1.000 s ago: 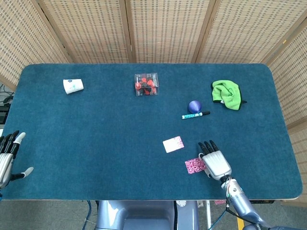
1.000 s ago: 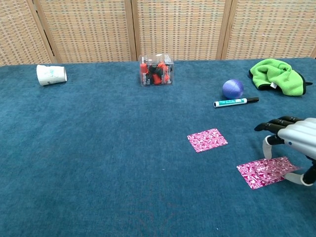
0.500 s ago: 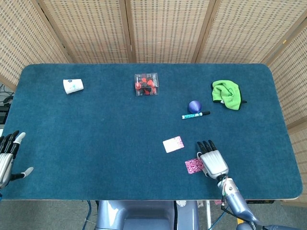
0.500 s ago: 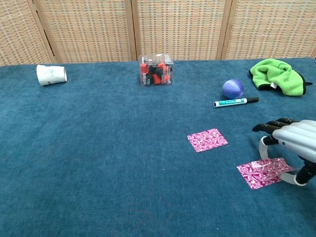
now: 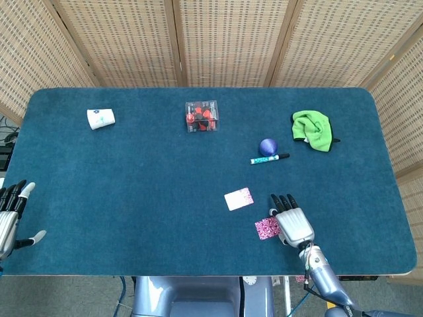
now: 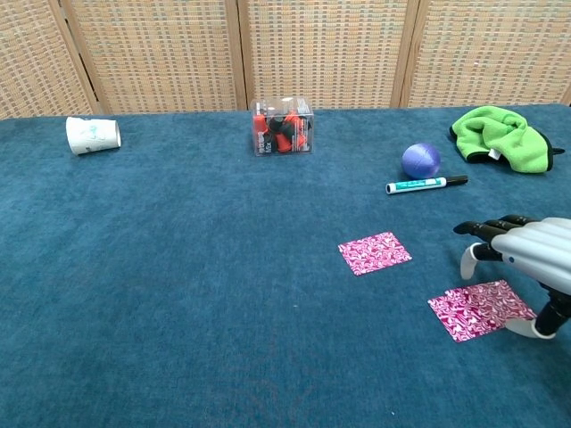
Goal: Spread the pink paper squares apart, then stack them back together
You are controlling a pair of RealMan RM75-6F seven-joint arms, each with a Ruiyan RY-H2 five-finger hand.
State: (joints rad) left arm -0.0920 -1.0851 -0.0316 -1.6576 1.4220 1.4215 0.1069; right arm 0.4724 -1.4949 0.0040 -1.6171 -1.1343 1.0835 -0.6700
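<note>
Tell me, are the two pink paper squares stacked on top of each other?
No, the two pink patterned paper squares lie apart on the blue felt table, with bare felt between them.

Right hand arches over one pink square.

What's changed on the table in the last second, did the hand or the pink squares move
The right hand has shifted a little to the left over the nearer pink paper square, which lies flat on the table in much the same spot; whether the fingers touch it is unclear. The farther pink paper square, the left hand, marker, ball, cloth, cup and clear box stayed put.
</note>
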